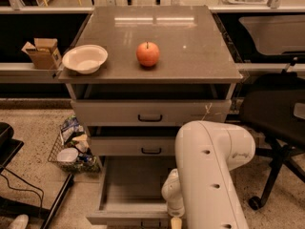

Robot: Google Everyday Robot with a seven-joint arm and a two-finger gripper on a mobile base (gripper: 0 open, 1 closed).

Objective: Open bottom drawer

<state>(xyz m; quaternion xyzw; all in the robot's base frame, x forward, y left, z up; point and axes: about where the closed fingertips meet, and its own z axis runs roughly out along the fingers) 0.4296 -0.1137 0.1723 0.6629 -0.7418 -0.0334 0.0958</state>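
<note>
**A:** Where is the bottom drawer?

**B:** Lower centre of the frame, under the middle drawer. It stands pulled well out, showing a bare grey tray, with its flat front running along the bottom edge.

**A:** What is hidden?

**B:** The white arm covers the tray's right side, and the frame cuts off the drawer's front. The gripper sits at the very bottom edge by that front, mostly covered. I cannot tell whether it is clenched or released.

**A:** And room around it?

**B:** A wire basket of clutter lies just left of the drawer, and an office chair stands at the right. The desk above carries an apple and a bowl.
</note>
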